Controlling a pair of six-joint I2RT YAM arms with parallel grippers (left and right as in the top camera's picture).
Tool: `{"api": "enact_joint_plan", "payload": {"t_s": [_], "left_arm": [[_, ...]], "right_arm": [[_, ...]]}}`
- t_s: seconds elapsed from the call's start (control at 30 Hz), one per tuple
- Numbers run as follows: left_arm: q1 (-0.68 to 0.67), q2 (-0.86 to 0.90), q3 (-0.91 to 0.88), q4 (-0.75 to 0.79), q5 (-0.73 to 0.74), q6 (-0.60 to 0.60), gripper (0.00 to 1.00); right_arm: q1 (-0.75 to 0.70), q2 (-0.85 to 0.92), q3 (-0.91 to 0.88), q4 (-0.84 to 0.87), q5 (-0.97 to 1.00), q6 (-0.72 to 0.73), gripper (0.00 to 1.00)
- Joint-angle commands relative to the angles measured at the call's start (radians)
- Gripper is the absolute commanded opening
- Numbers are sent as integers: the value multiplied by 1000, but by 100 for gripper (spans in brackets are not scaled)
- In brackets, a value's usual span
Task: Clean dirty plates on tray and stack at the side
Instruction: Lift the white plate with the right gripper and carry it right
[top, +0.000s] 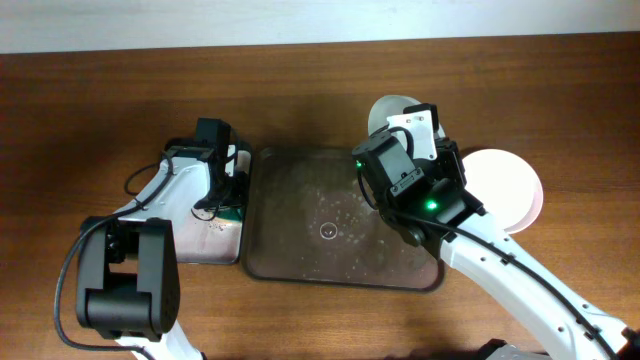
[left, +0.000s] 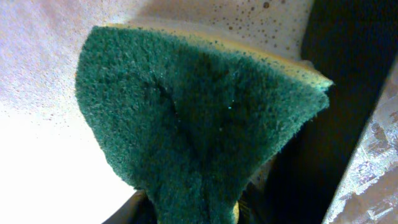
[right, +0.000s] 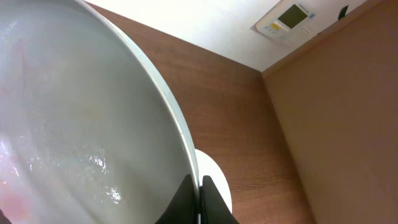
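My right gripper (right: 199, 190) is shut on the rim of a white plate (right: 74, 112) and holds it tilted in the air. The plate looks wet, with a faint pink trace at its lower left. From overhead this plate (top: 386, 110) shows above the far right corner of the dark brown tray (top: 300, 225), behind the right gripper (top: 408, 140). The tray is wet and holds no plates. Another white plate (top: 510, 185) lies on the table right of the tray, also in the right wrist view (right: 219, 180). My left gripper (left: 199, 214) is opening around a green sponge (left: 199, 118).
A smaller black tray with a pale inside (top: 195, 225) sits left of the brown tray; the left gripper (top: 225, 185) and sponge are over it. Its pale wet floor (left: 43, 93) shows behind the sponge in the left wrist view. Brown table all round.
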Motion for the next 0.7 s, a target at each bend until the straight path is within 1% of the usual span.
{"api": "enact_joint_plan", "payload": {"t_s": [0.0, 0.1, 0.17, 0.3, 0.37, 0.4, 0.43, 0.47, 0.5, 0.53, 0.57, 0.6, 0.63, 0.67], "left_arm": [[-4, 5, -8, -6, 18, 8, 44], [-4, 5, -8, -9, 18, 8, 45], [-4, 5, -8, -9, 18, 8, 50], [-4, 5, -8, -9, 18, 8, 51], [-4, 5, -8, -9, 18, 8, 51], [-4, 5, -8, -9, 18, 8, 51], [-4, 5, -8, -9, 18, 8, 51], [-4, 5, -8, -9, 18, 8, 52], [-4, 5, -8, -8, 18, 8, 52], [-4, 5, -8, -9, 18, 8, 52], [-4, 5, -8, -9, 18, 8, 52], [-4, 5, -8, -9, 18, 8, 52], [-4, 5, -8, -9, 18, 8, 52], [-4, 5, -8, -9, 18, 8, 52]], "right_arm": [[6, -24, 27, 3, 46, 22, 4], [6, -24, 27, 3, 50, 22, 4], [6, -24, 27, 3, 50, 22, 4], [6, -24, 27, 4, 29, 18, 4], [2, -24, 27, 0, 60, -23, 4], [-10, -24, 27, 2, 73, 20, 4], [-16, -26, 27, 10, 21, 58, 4], [-16, -27, 27, 18, -69, 12, 4], [-21, -25, 27, 14, -79, -53, 4], [-30, -25, 27, 12, -37, 12, 4], [-34, -26, 27, 16, -51, 29, 4], [-34, -26, 27, 15, -57, 0, 4], [-42, -26, 27, 10, -22, 6, 4], [-54, -26, 27, 3, 2, 54, 4]]}}
